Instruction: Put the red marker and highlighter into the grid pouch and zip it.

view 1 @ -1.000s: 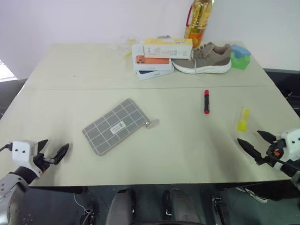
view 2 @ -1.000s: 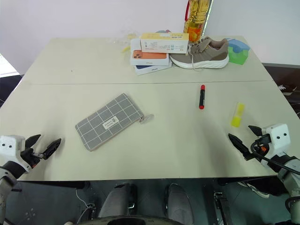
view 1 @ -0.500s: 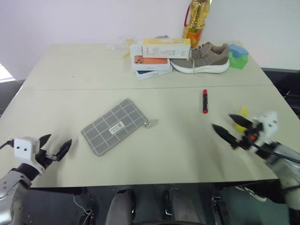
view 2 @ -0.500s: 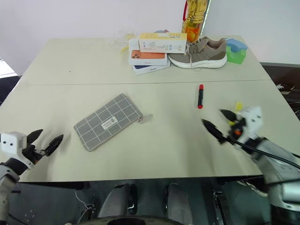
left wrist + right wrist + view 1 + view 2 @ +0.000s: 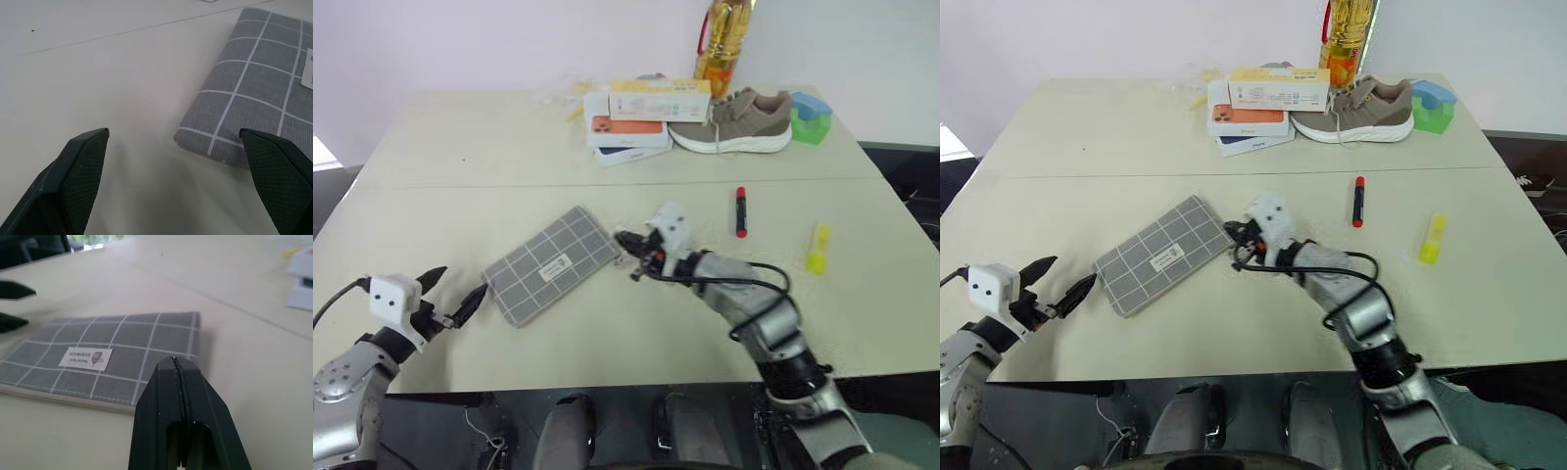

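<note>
Swung in from the table's right edge, the right gripper [image 5: 625, 240] now sits at the grid pouch [image 5: 550, 262]'s zipper end, fingers pressed shut, possibly on the pull, which is hidden. Left gripper [image 5: 453, 296] hovers wide open, empty, just off the pouch's near corner. Red marker [image 5: 742, 211] and highlighter [image 5: 818, 249] lie well apart to the right.

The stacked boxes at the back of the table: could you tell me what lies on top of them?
On the stacked boxes lies a pale yellow carton, partly covering an orange-fronted box. Whatever lies under the stack is hidden.
</note>
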